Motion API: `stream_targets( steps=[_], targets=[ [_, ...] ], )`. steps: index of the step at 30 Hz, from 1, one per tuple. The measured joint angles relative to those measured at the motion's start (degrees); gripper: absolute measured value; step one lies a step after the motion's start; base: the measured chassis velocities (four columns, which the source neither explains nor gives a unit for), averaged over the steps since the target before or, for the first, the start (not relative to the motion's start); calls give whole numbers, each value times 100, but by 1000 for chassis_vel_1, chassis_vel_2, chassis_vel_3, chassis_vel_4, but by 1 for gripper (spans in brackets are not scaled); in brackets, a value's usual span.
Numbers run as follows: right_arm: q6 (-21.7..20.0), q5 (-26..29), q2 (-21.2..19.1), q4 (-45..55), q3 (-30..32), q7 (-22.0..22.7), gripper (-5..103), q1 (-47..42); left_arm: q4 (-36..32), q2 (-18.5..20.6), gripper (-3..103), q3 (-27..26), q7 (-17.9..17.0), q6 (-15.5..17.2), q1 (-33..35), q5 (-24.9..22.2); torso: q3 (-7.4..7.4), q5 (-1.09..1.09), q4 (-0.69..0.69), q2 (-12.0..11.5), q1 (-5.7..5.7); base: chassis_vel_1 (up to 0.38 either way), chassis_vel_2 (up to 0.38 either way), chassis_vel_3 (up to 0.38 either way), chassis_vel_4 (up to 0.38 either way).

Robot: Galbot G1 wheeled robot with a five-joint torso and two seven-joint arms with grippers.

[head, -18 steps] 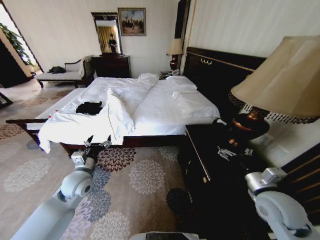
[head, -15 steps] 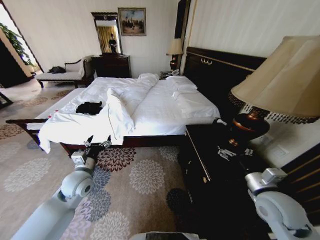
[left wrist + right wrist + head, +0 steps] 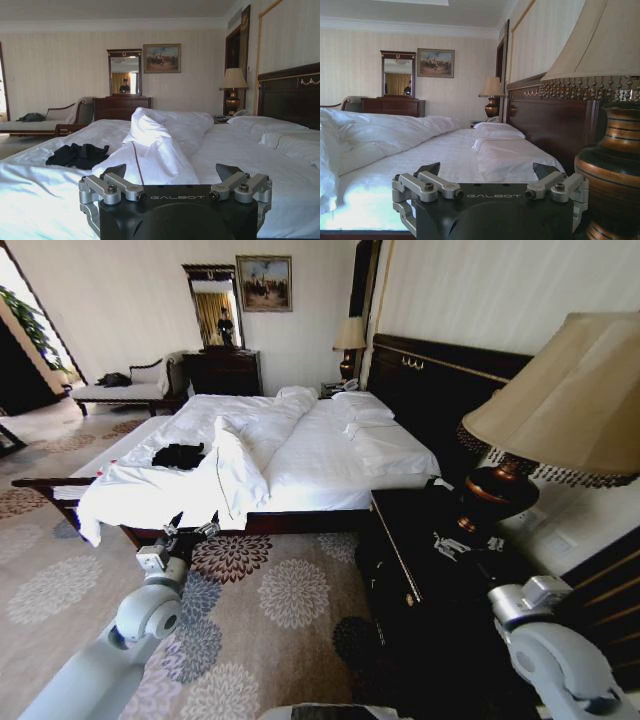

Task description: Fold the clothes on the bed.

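Left hand [image 3: 190, 531] shifted slightly left, open; right hand [image 3: 487, 172] open; crumpled clothes [image 3: 179, 455] lettering hidden.

head high, wrists low, bed [image 3: 330, 455] shared

We see a floral-patterned carpet [image 3: 270, 610] underfoot and a dark nightstand [image 3: 430, 580] carrying a table lamp with a beige fringed shade [image 3: 560, 400]. Against the far wall stand a dark dresser [image 3: 222, 372] with a mirror [image 3: 213, 305], a framed painting [image 3: 264, 283] beside the mirror, and a second lamp [image 3: 349, 340]. A chaise longue [image 3: 125, 388] sits near the dresser.
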Motion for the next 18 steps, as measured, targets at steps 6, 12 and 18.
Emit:
stream_targets(
  steps=[6, 12, 18],
  targets=[
    [2, -30, 82, 13, 9, -25, 100, -60, -40, 31, 100, 54, 5, -2, 49, 62, 0, 0, 0, 0, 0, 0, 0, 0, 0],
    [22, -28, 143, 13, 57, -25, 100, -102, -65, 65, 100, 149, 11, -4, 37, 98, 0, 0, 0, 0, -1, -10, 18, 11, -7],
    [24, -28, 190, 14, 69, -25, 100, -110, -68, 38, 100, 228, 16, -7, 51, 151, 0, 0, 0, 0, 0, -75, 60, 69, -72]
  ],
)
